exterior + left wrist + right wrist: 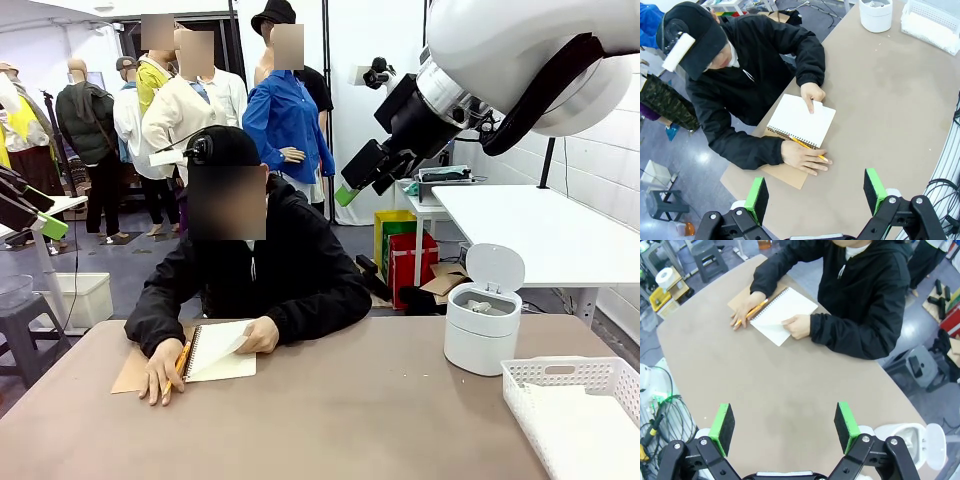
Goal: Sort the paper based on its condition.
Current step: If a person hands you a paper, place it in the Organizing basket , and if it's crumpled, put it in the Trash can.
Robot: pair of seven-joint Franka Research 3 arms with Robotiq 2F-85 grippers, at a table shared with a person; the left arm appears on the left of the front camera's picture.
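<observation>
Hanging high over the brown table, the left gripper has its green pads wide apart and grips nothing. The right gripper is the same, jaws spread and empty. The paper, a white sheet on top of a spiral notebook, lies at about 8 o'clock in the front view, before a seated person in a black jacket. One hand of the person lifts the sheet's edge; the other hand lies flat with a yellow pencil. A white bin with raised lid stands at 3 o'clock, a white basket at 4 o'clock.
</observation>
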